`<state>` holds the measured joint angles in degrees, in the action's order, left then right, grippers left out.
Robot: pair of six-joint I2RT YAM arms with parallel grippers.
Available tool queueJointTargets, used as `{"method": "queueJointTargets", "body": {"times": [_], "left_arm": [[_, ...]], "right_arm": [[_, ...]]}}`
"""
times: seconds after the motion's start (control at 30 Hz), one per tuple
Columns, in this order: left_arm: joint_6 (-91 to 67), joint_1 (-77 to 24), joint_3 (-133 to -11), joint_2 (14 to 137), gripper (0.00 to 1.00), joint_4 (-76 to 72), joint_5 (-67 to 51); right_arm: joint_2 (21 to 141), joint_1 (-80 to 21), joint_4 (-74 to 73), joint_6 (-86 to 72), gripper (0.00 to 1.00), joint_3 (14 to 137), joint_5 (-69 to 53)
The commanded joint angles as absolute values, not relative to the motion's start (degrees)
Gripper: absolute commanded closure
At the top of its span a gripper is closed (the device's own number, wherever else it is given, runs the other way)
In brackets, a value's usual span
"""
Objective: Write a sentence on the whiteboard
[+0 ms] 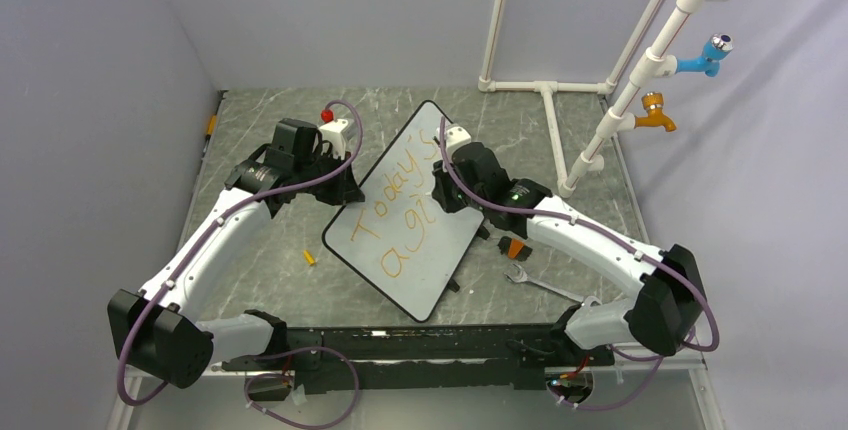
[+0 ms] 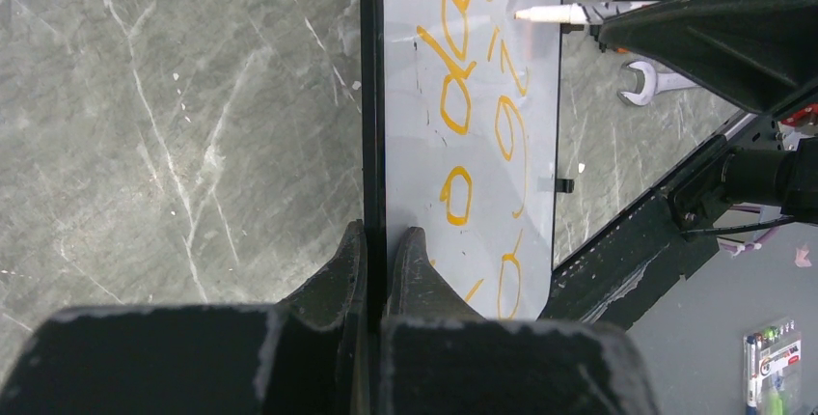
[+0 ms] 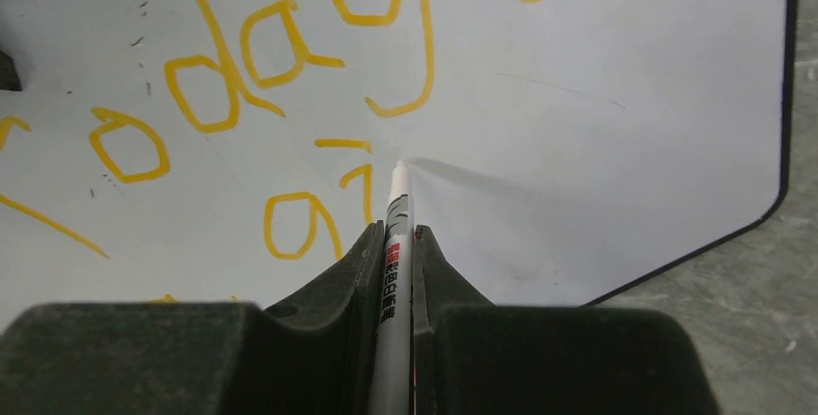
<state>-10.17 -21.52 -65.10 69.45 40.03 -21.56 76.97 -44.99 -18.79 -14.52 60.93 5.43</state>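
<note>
Grey marbled surface (image 1: pixel 500 130), plain pale walls (image 1: pixel 330 10); white pipe frame (image 1: pixel 545 86) at right with blue tap (image 1: pixel 705 55) and orange tap (image 1: pixel 655 112)

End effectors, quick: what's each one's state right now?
Left end effector: closed on the whiteboard, at its rim.
Right end effector: closed on the marker.

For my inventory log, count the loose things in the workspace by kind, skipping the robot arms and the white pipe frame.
whiteboard: 1
marker: 1
wrench: 1
small yellow piece: 1
orange-and-black block: 1
Total: 5
</note>
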Motion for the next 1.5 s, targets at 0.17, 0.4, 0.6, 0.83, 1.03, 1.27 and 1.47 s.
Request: {"method": "queueJointTargets", "body": {"times": [0.17, 0.4, 0.6, 0.83, 1.03, 1.27, 1.47], "left_arm": [[-4.4, -21.7, -64.6, 68.9, 1.00, 40.2, -14.0], [-4.3, -22.2, -64.7, 69.2, 1.00, 40.4, -13.3], [-4.3, -22.4, -64.5, 69.2, 1.00, 40.1, -13.3], [-4.4, -22.5, -64.4, 69.6, 1.00, 40.0, -13.1], [-4.2, -22.5, -64.8, 70.8, 1.00, 40.4, -12.9], [-4.2, -22.5, -64.5, 70.2, 1.00, 40.2, -12.4], [-4.1, -22.6, -64.4, 69.8, 1.00, 40.0, -12.0]], "right_arm": [[73.6, -41.1, -18.6, -14.3, 1.00, 61.0, 9.2], [73.7, -37.1, -16.4, -13.4, 1.00, 61.2, 4.1], [72.7, -34.9, -13.1, -11.8, 1.00, 60.5, -2.7], [72.6, -33.5, -9.9, -11.6, 1.00, 58.7, -7.3], [73.8, -32.3, -9.8, -11.3, 1.00, 59.3, -7.6], [75.4, -30.8, -9.6, -12.0, 1.00, 60.3, -9.0], [76.9, -30.6, -8.8, -12.4, 1.00, 61.2, -11.0]]}}
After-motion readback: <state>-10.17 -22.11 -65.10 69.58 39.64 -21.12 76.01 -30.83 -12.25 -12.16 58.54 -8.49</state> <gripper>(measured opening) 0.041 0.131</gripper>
